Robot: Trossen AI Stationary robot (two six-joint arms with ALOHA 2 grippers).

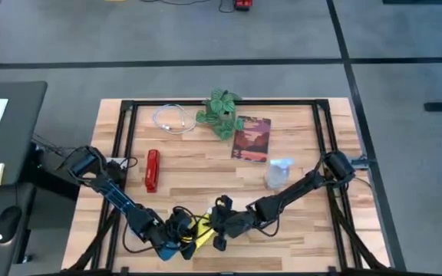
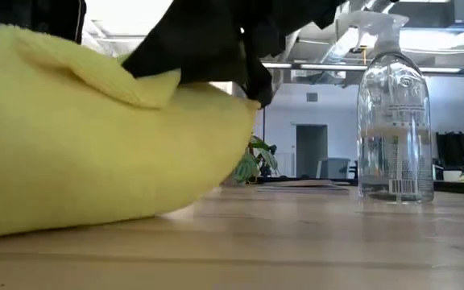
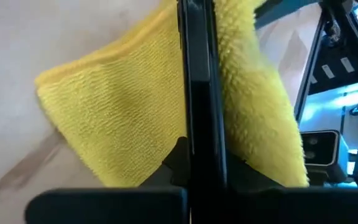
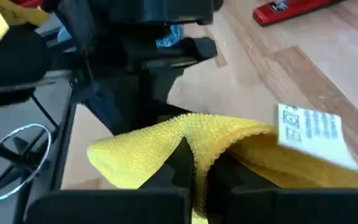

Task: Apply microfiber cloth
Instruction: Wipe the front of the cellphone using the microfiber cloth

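Yellow cloth lies near the front edge of the wooden table, between the two grippers, which meet over it from opposite sides. The left gripper comes from the left and the right gripper from the right; both are touching the cloth, so neither arm is clearly nearer. In the left wrist view a thin black flat thing, probably a phone, stands on edge between this arm's fingers with cloth on both sides of it, so this gripper seems clenched on it. In the right wrist view the right fingers pinch a raised fold of the cloth, which has a white label. I judge the coming move must rub the cloth along the phone's long side.
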